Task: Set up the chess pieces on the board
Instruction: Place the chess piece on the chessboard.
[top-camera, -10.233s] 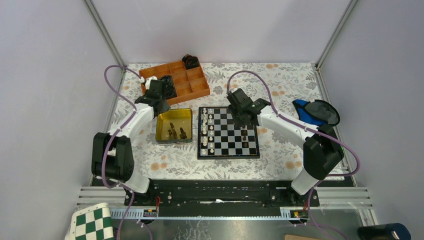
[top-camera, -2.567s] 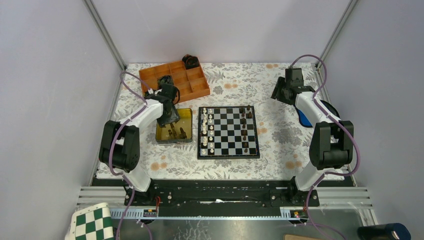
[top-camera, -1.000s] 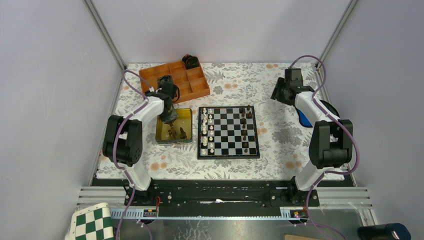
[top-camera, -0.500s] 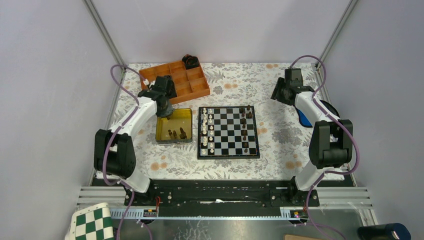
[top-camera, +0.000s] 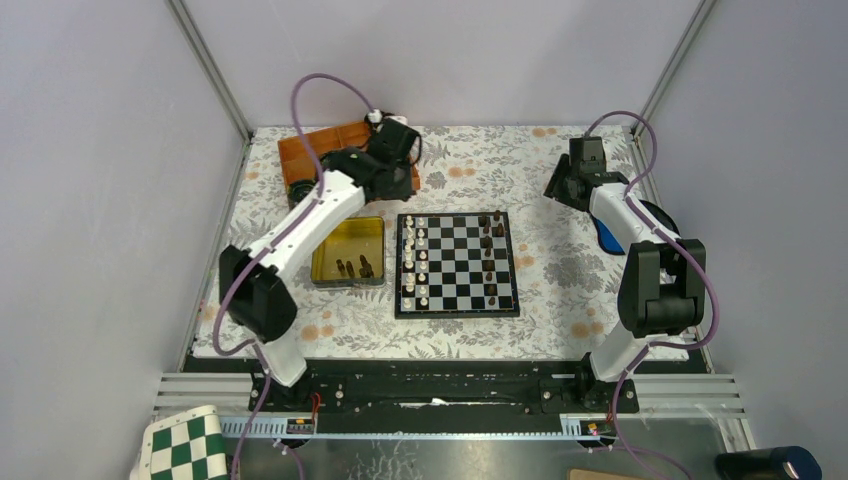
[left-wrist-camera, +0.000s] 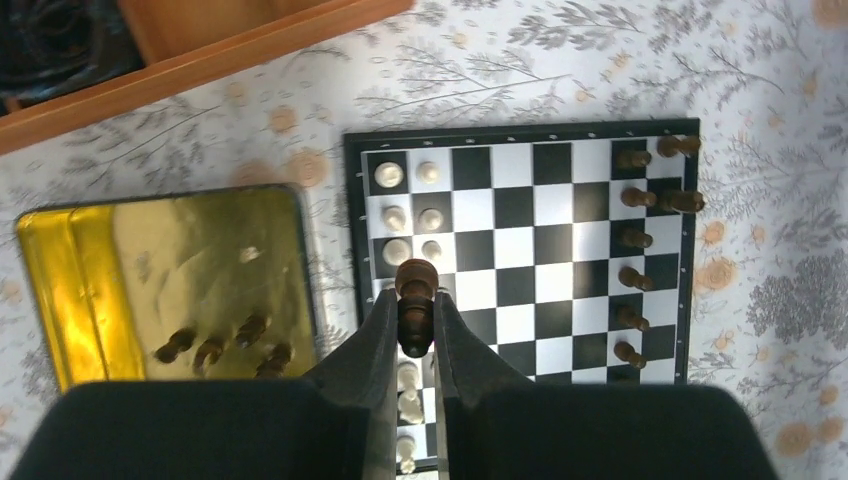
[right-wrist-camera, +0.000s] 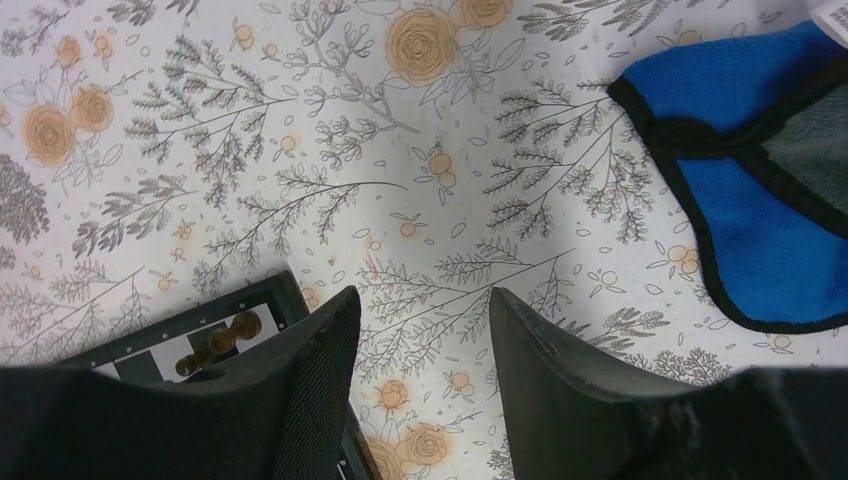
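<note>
The small black-and-white board (top-camera: 457, 263) lies mid-table, white pieces (top-camera: 414, 262) along its left columns and dark brown pieces (top-camera: 490, 248) along its right. In the left wrist view the board (left-wrist-camera: 540, 170) lies below my left gripper (left-wrist-camera: 414, 312), which is shut on a dark brown piece (left-wrist-camera: 415, 290) held high over the board's left side. Several more dark pieces (left-wrist-camera: 222, 345) lie in a yellow tin (top-camera: 337, 272). My right gripper (right-wrist-camera: 420, 300) is open and empty over the floral cloth, beyond the board's far right corner (right-wrist-camera: 215, 330).
An orange wooden divider tray (top-camera: 312, 150) with black coiled objects sits at the back left, partly under my left arm. A blue and black cloth pouch (right-wrist-camera: 760, 190) lies at the right edge. A green-and-white checkered sheet (top-camera: 185, 450) lies off the table, front left.
My left gripper has lifted out of the yellow tin with a dark brown piece and swung up and right toward the board's far left. The right arm has moved away from the board to the right.
</note>
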